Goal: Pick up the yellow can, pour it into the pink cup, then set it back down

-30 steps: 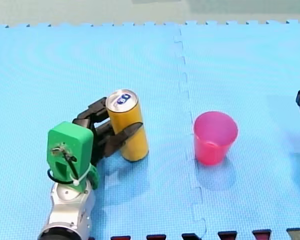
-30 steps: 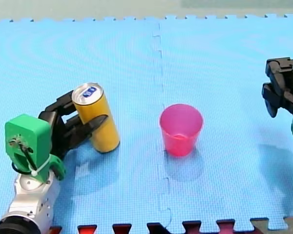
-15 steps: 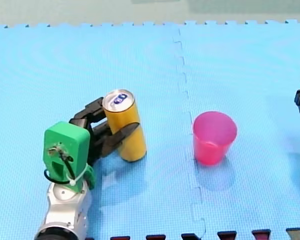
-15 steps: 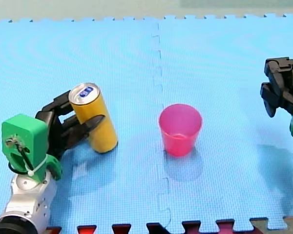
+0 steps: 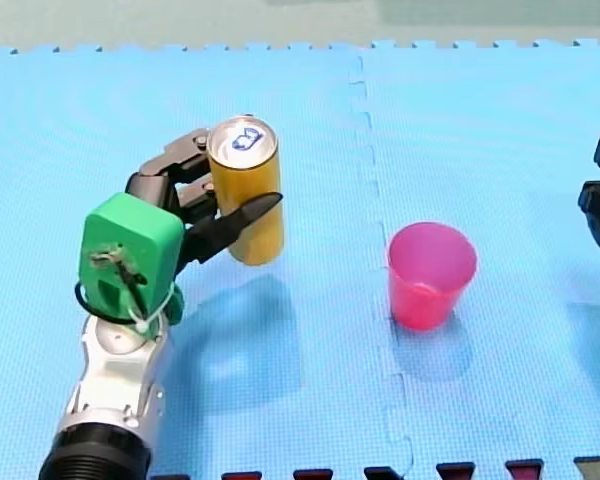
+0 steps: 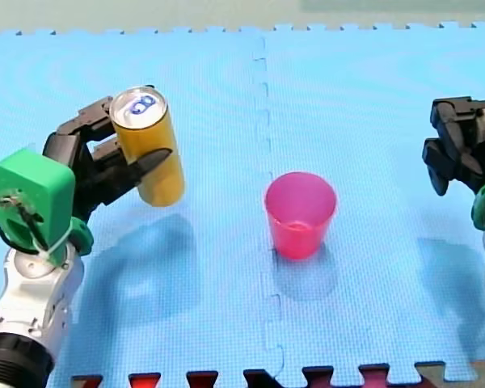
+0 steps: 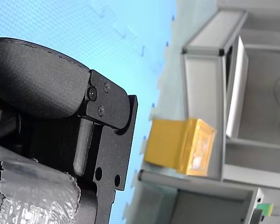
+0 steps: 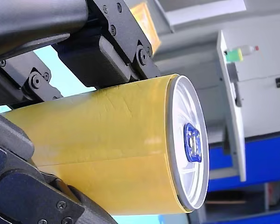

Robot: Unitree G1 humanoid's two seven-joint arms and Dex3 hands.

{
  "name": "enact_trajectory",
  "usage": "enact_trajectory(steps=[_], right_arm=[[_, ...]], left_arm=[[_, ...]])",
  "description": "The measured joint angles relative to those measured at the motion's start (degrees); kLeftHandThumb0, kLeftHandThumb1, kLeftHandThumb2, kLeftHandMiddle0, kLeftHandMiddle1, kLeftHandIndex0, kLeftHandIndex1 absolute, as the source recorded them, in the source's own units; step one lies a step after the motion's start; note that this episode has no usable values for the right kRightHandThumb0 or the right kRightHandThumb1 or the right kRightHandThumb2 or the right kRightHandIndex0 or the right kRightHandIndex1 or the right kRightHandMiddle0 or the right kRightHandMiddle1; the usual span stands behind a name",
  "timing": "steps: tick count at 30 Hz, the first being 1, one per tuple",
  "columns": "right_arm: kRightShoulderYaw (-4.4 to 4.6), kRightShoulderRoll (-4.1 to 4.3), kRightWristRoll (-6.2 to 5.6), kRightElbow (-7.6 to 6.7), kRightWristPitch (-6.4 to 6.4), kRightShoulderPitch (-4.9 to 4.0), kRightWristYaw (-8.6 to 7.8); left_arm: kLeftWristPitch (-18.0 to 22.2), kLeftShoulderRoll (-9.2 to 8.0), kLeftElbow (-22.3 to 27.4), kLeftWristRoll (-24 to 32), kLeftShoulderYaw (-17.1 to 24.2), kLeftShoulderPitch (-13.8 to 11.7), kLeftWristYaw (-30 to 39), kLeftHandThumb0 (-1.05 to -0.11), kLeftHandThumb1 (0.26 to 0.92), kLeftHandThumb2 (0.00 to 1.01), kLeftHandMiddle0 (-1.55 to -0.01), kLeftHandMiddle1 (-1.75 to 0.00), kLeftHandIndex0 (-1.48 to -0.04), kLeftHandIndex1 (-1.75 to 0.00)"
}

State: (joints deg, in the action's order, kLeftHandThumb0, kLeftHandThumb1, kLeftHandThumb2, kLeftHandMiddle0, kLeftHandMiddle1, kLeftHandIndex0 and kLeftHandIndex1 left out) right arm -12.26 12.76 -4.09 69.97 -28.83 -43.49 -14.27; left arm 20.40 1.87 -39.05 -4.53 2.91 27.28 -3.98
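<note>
My left hand [image 5: 205, 205] is shut on the yellow can [image 5: 246, 190], which hangs upright above the blue mat with its shadow below it. The second wrist view has that can [image 8: 107, 154] close up, black fingers [image 8: 107, 51] clamped along its side and its silver top with a blue tab facing out. The pink cup [image 5: 430, 275] stands upright on the mat to the right of the can, apart from both hands. My right hand [image 6: 461, 153] hovers at the right edge, beyond the cup, holding nothing.
The blue foam mat [image 5: 300, 110] covers the whole surface, with a seam [image 5: 372, 190] running front to back just left of the cup. Coloured tile tabs [image 5: 455, 468] line the front edge. The first wrist view has a yellow box [image 7: 179, 147] on grey shelving.
The left hand has lifted the yellow can off the mat, up and slightly back, and it now hangs in the air. The cup has stayed put; the right hand barely shifted.
</note>
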Motion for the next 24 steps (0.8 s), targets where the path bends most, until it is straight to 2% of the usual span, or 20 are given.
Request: enact_trajectory(steps=[4,12,17,24], right_arm=[[0.12,-0.14,0.23,0.16,-0.66,0.01,0.39],[0.12,-0.30,0.27,0.43,-0.68,0.01,0.53],[0.40,-0.29,0.73,0.49,-1.18,0.03,0.81],[1.04,-0.37,1.23,0.58,-1.69,0.22,1.35]], left_arm=[[-2.20,-0.49,3.35,-1.29,-1.15,-0.51,-1.02,-0.393,0.758,0.00,-1.30,0.00,-1.16,0.00],[-2.93,-0.76,4.40,-1.92,-1.98,-0.52,-2.23,-0.392,0.756,0.00,-1.30,0.00,-1.16,0.00],[-0.01,-0.98,2.38,-3.41,-2.71,0.73,-3.95,-0.377,0.752,0.00,-1.31,0.00,-1.17,0.00],[4.11,-1.19,-3.97,-7.10,-4.19,4.95,-9.05,-0.358,0.749,0.00,-1.32,-0.01,-1.18,-0.01]])
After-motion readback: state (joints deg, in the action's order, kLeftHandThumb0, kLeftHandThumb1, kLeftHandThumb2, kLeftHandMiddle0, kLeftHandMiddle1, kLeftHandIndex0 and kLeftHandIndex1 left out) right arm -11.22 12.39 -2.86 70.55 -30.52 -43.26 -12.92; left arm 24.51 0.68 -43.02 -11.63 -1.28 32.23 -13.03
